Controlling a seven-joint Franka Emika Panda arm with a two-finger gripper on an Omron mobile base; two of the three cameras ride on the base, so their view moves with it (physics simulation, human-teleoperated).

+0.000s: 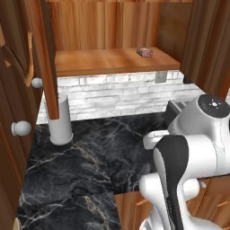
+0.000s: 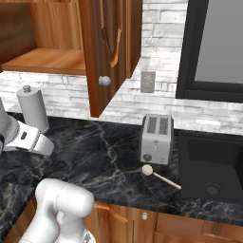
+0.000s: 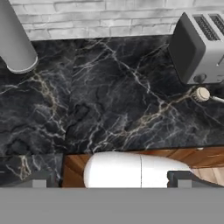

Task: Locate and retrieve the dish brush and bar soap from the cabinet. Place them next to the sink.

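Seeing brush lying on surface near toaster, left of sink. Soap sitting on cabinet shelf, far right. Tool empty, tips spread wide. I'm worrying open door blocks reach; soap slipping.

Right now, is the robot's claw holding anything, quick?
Gripper: open, holding nothing. The dish brush lies on the counter by the sink; the bar soap sits in the cabinet.
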